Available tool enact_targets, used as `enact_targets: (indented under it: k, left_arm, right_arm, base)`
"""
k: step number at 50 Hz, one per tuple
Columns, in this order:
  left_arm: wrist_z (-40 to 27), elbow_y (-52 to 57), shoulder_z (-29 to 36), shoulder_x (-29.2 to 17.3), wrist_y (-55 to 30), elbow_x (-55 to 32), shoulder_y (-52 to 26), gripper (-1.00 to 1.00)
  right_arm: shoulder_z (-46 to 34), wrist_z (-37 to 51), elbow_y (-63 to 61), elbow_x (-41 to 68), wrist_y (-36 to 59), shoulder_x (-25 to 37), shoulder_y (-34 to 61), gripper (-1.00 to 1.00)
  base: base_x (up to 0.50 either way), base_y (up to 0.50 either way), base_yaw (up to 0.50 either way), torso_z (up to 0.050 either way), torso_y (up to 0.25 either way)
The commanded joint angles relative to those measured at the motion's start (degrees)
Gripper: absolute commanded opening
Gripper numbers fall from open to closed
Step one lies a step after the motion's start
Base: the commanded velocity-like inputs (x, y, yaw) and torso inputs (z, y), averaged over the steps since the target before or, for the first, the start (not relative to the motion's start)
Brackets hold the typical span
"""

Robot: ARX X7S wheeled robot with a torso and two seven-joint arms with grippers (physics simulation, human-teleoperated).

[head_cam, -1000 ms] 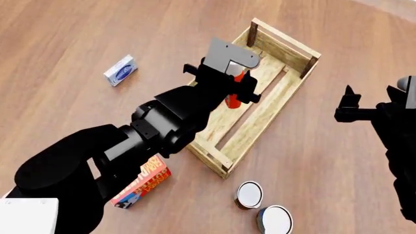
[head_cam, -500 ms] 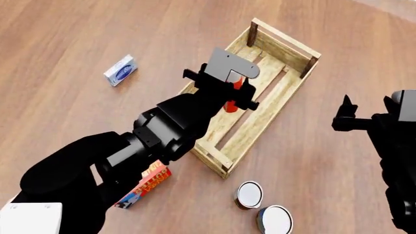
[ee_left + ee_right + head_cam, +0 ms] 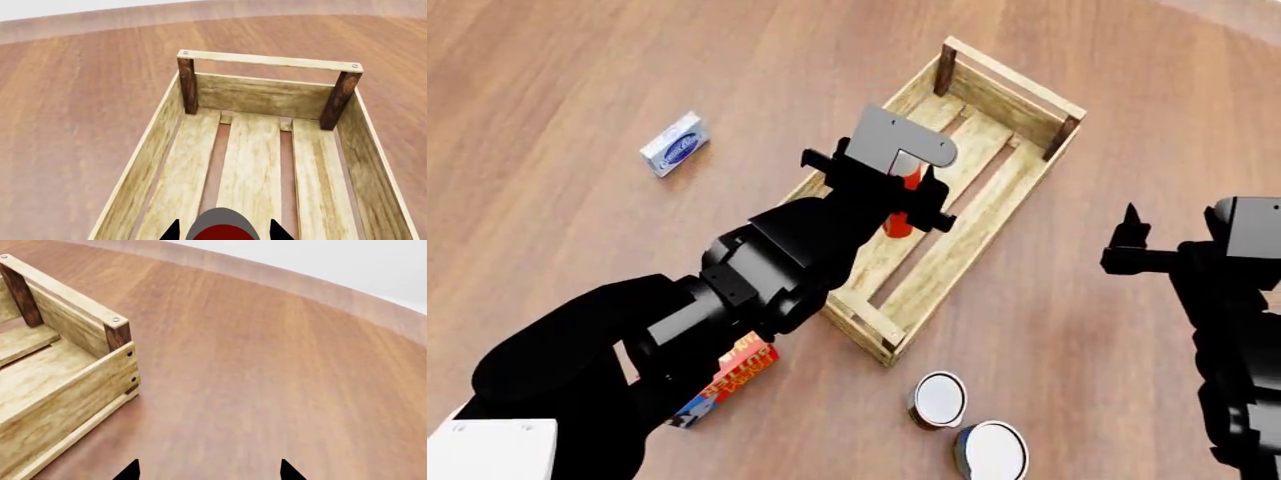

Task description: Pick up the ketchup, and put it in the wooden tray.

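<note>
Left gripper [image 3: 223, 234] is seen in the left wrist view clamped on the ketchup [image 3: 223, 231], only its top showing at the frame edge, above the slatted floor of the wooden tray [image 3: 267, 95]. In the head view, the ketchup [image 3: 900, 208] is held over the tray [image 3: 1014, 95], largely hidden by the arm; a blue box [image 3: 675, 144], a butter box [image 3: 731, 378] and two cans [image 3: 938, 398] lie outside. Right gripper [image 3: 208, 472] is shown in the right wrist view with tips apart over bare table [image 3: 280, 370] beside the tray's corner.
</note>
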Motion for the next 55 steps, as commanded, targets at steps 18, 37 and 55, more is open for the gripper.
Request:
enact_targets:
  k: [18, 37, 55]
  left_arm:
    - [0.3, 0.3, -0.1, 0.0, -0.6, 0.1, 0.6, 1.0]
    - [0.6, 0.5, -0.1, 0.0, -0.8, 0.2, 0.4, 1.0]
    - [1.8, 1.1, -0.1, 0.0, -1.9, -0.2, -0.2, 1.0]
  right_arm:
    - [0.1, 0.6, -1.1, 0.2, -0.2, 0.0, -1.3, 1.0]
    - [0.5, 1.3, -4.0, 0.8, 1.0, 0.1, -2.9, 1.0]
    - [1.4, 3.2, -11.7, 2.2, 5.0, 0.3, -6.1, 1.0]
  base:
    - [0.0, 0.0, 0.0, 0.0, 0.0]
    - [0.0, 0.0, 0.0, 0.0, 0.0]
    - [0.0, 0.0, 0.0, -0.005, 0.059]
